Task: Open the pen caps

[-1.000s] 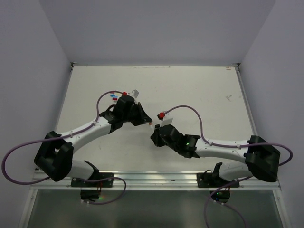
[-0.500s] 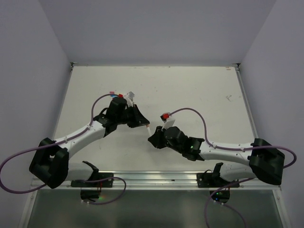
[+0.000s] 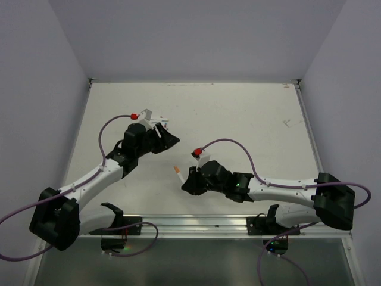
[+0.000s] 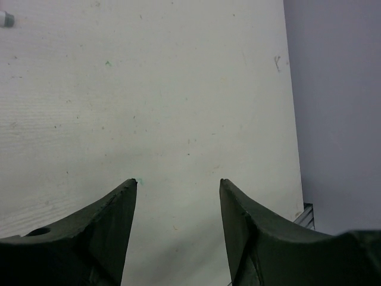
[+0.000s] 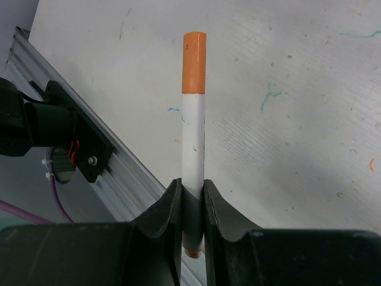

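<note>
**A:** Since a second ago the left gripper point(image 4: 178, 185) has drawn back to the left, away from the right one, and its jaws have parted; nothing sits between them, only bare table point(image 4: 178, 89) below; the right arm has shifted a little toward the near edge.

**B:** And the right gripper point(image 5: 191, 185)?

**A:** Clamped on the pen point(image 5: 193, 131), low on the white barrel; the barrel runs straight out from the fingers; the orange cap point(image 5: 194, 62) looks still seated on the far end, out over the table, pointing away from the rail point(image 5: 119, 161).

**B:** So this cap is yet to come off, by my reading; how to do it well?

**A:** Bring the left jaws square onto the orange part only, not the white; close firmly; pull along the barrel's line while the right holds hard; a slight twist may help; a sideways tug could lever the pen out of the grip.
</note>
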`<state>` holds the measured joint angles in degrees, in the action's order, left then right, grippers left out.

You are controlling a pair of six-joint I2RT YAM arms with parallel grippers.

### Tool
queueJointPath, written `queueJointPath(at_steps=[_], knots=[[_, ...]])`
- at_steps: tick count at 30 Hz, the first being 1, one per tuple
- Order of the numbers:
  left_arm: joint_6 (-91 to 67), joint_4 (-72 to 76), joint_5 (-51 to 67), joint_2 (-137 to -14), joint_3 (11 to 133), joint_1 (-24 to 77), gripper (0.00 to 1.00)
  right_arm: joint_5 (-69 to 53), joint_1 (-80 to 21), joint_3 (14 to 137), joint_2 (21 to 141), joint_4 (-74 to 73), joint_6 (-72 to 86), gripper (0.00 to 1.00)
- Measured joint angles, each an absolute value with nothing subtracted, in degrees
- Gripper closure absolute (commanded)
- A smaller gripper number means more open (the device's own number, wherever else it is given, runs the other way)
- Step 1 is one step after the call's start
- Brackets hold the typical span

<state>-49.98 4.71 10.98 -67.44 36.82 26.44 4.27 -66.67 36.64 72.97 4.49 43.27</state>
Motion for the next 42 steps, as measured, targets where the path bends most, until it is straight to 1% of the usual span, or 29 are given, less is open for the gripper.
queueJointPath(at_steps=[4, 9, 12, 18, 29, 32, 38, 41, 42], knots=[[-49.9, 4.6, 9.7, -66.0, 36.5, 27.7, 0.36, 4.4, -66.1, 36.7, 72.8, 3.4, 43.3, 1.00], [-49.9, 4.5, 9.0, -64.2, 34.0, 29.8, 0.36, 4.3, -62.8, 36.7, 70.4, 3.1, 43.2, 1.00], [-50.3, 4.5, 9.0, -64.2, 32.7, 30.6, 0.36, 4.1, -60.9, 37.3, 69.6, 2.7, 42.8, 1.00], [-53.3, 7.4, 9.7, -64.1, 30.2, 30.8, 0.41, 1.5, -58.5, 39.3, 71.3, 2.1, 42.1, 1.00], [-58.0, 11.9, 13.4, -64.2, 28.9, 31.7, 0.42, 0.2, -58.3, 40.3, 74.6, 4.3, 42.0, 1.00], [-58.6, 13.1, 14.1, -64.4, 28.2, 31.7, 0.44, 0.1, -58.2, 40.4, 75.2, 4.9, 42.0, 1.00], [-59.5, 14.5, 15.0, -64.8, 27.5, 32.1, 0.57, -0.5, -58.0, 40.6, 76.5, 5.6, 42.0, 1.00], [-59.6, 14.6, 15.0, -65.0, 27.4, 32.1, 0.61, -0.8, -57.8, 40.6, 76.6, 5.9, 42.0, 1.00], [-59.6, 14.7, 14.9, -65.0, 27.4, 32.0, 0.66, -0.9, -57.7, 40.6, 76.6, 6.0, 42.0, 1.00]])
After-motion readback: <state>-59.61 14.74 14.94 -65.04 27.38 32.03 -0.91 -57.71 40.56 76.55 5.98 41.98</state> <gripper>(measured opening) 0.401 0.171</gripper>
